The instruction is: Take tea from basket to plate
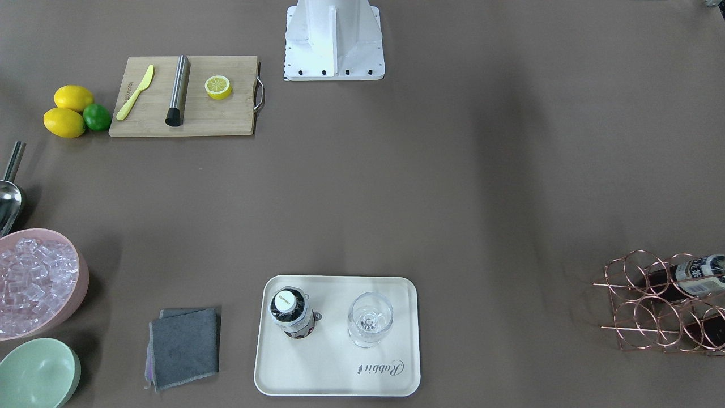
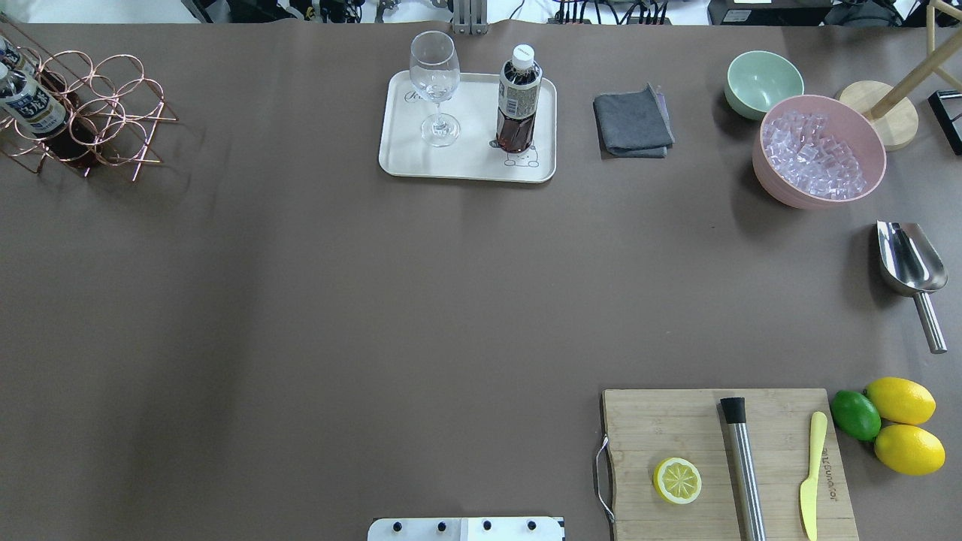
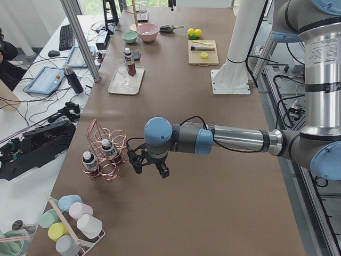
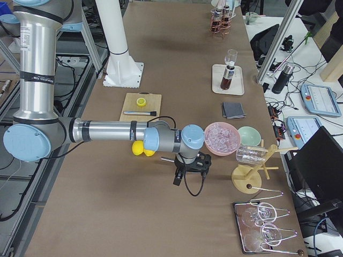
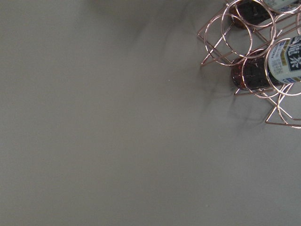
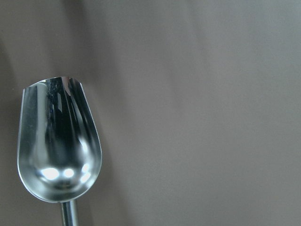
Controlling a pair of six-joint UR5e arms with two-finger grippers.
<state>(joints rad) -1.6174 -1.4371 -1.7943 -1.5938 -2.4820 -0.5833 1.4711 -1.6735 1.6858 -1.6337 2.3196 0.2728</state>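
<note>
Sees tea (image 2: 518, 98) upright on plate (image 2: 466, 164) | two bottles (image 3: 89, 160) in basket (image 2: 113, 113) | left end effector (image 3: 151, 169), right end effector (image 4: 186, 171) open and empty

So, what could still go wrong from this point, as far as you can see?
1. The two bottles in the basket sit inside thin wire rings. Pulling one out may drag or tip the light basket, so the left end effector beside it should lift carefully.
2. On the plate, the tea stands beside a tall stemmed glass. Another bottle set there might knock the glass over.
</note>
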